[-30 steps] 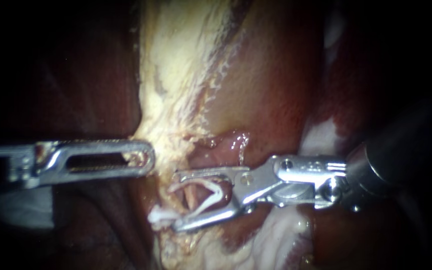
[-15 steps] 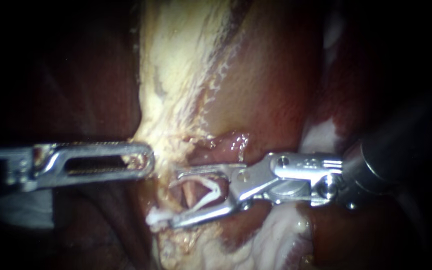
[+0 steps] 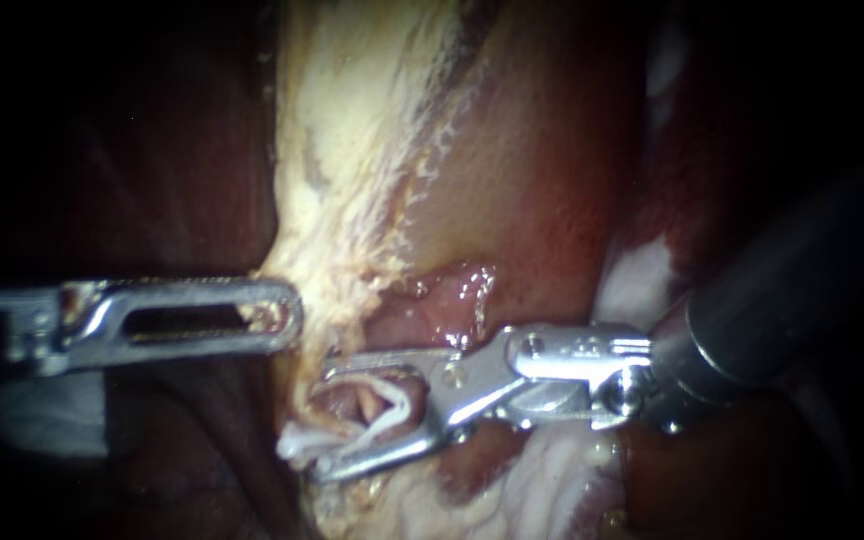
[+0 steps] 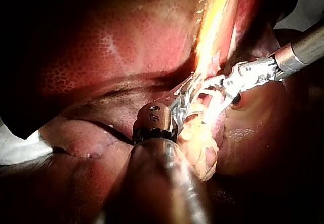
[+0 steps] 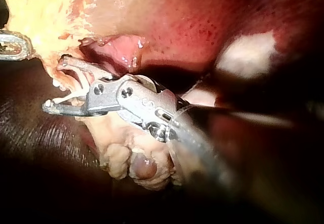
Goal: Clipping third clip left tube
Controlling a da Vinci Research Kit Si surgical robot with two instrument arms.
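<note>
My right instrument (image 3: 327, 420) comes in from the right, its jaws standing apart with a white clip (image 3: 392, 408) held between them. The clip straddles a pinkish tube (image 3: 352, 400) below the pale fatty tissue (image 3: 352, 150). The same jaws (image 5: 55, 82) and clip (image 5: 76, 84) show in the right wrist view. My left instrument (image 3: 290, 315) lies level, its slotted jaws shut on the edge of the pale tissue. In the left wrist view its jaws (image 4: 185, 100) meet the tissue just beside my right instrument (image 4: 238, 79).
Dark red liver (image 3: 552, 150) fills the right and upper field. Glistening pink tissue (image 3: 442, 295) sits just above the right jaws. A lump of yellowish fat (image 5: 131, 163) hangs under the right instrument. A white cloth edge (image 4: 20, 148) lies off to the side.
My right instrument has slid left and slightly down along the tube, carrying the clip farther over it. The left instrument has held still on the pale tissue.
</note>
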